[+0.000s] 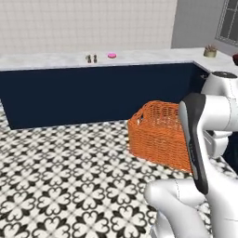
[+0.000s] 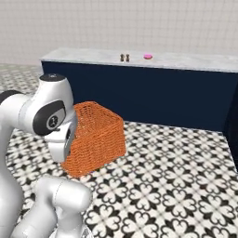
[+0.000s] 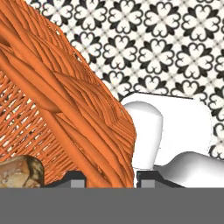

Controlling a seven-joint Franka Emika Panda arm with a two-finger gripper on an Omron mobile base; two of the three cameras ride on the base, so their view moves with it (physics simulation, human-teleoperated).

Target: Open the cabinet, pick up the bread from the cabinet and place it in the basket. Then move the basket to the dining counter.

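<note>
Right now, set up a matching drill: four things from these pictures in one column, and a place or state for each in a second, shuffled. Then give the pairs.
Things:
1. basket
2. bread
3. pink dish
4. pincer

Places or states:
A. on the marble counter top, beside two small brown shakers
B. shut on the woven rim
C. inside the basket, low against its mesh wall
D. held up over the patterned floor, in front of the navy counter base

Pairs: 1-D, 2-C, 3-A, 4-B
</note>
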